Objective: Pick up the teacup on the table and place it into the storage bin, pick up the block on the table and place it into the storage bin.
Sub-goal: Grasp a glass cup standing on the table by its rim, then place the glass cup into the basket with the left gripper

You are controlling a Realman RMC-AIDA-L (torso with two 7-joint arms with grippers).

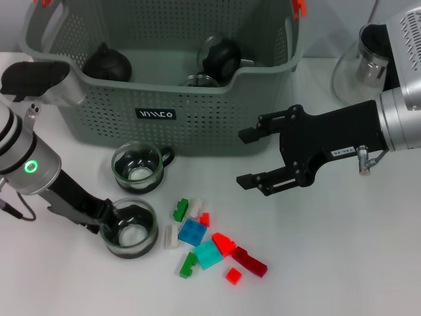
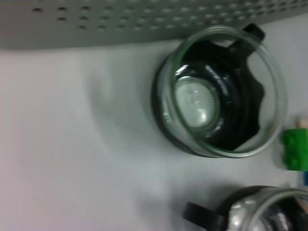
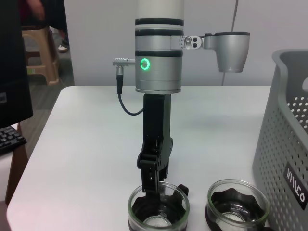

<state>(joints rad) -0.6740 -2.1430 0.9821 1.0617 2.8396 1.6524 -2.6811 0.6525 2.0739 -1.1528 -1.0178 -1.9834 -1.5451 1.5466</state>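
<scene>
White table (image 3: 86, 130), pale grey wall (image 3: 96, 43) behind, wooden stool (image 3: 41, 50) on grey floor, black keyboard (image 3: 9, 139)

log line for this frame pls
left gripper: at near teacup rim | right gripper: open, above table, empty | far teacup: on table | blocks: on table | storage bin: holds dark teaware

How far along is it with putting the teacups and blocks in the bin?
Some dark items already lie in the storage bin, though what they are is unclear. In hand: the left gripper is down at the rim of the nearer teacup. Left: the second teacup, and the blocks scattered on the table. The right gripper hovers open above the table.
</scene>
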